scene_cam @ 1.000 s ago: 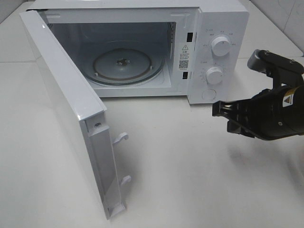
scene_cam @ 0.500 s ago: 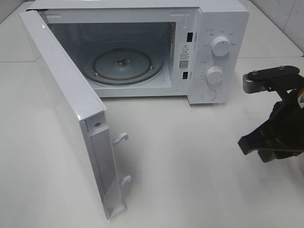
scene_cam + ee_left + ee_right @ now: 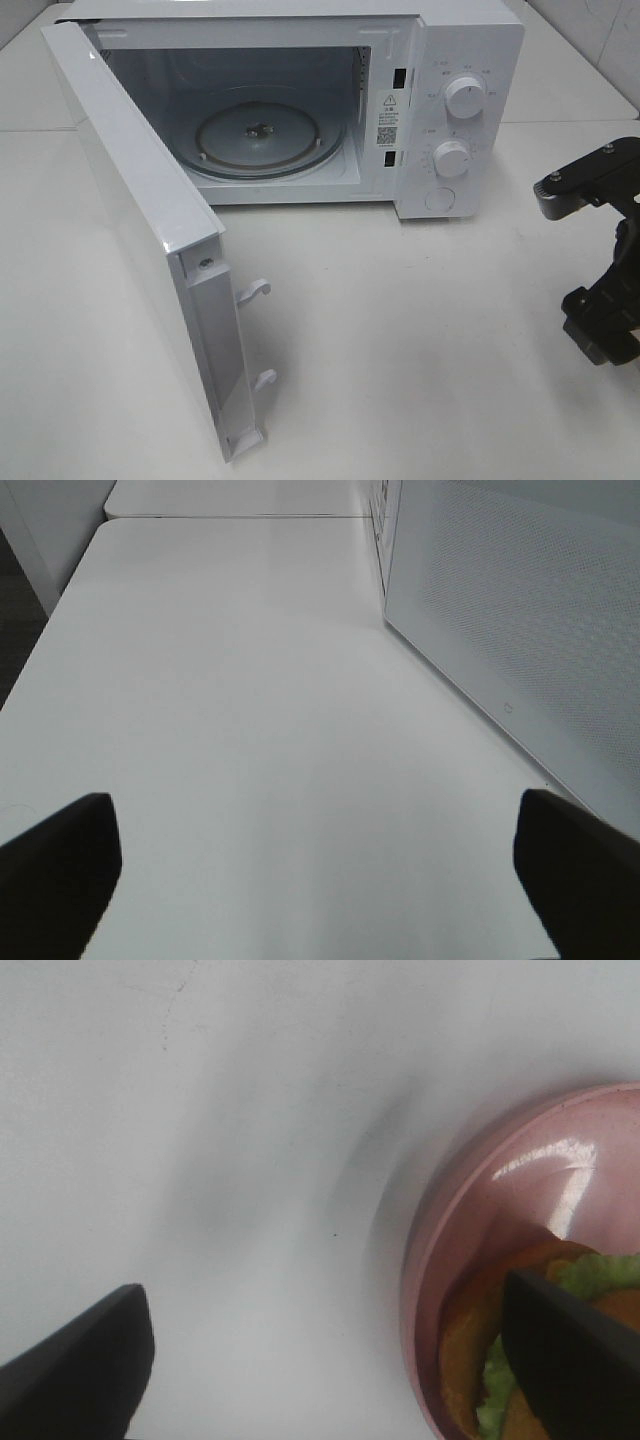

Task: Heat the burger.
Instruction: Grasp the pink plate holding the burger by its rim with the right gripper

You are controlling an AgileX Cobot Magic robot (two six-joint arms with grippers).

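1. Up high, white boxy microwave (image 3: 450, 40), door swung open.
2. Only the right wrist view catches the round golden-bun burger (image 3: 465, 1345) on a round pink plate (image 3: 470, 1200), by the right gripper (image 3: 320, 1365), jaws spread wide.
3. Left gripper (image 3: 315, 880) jaws wide apart too.

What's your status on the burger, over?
Left gripper open, empty. Right gripper open, at the burger on its pink plate, not gripping. Microwave door open.

High overview; two low wrist close-ups

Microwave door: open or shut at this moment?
Open. The door stands wide to the left, exposing the glass turntable, which is bare.
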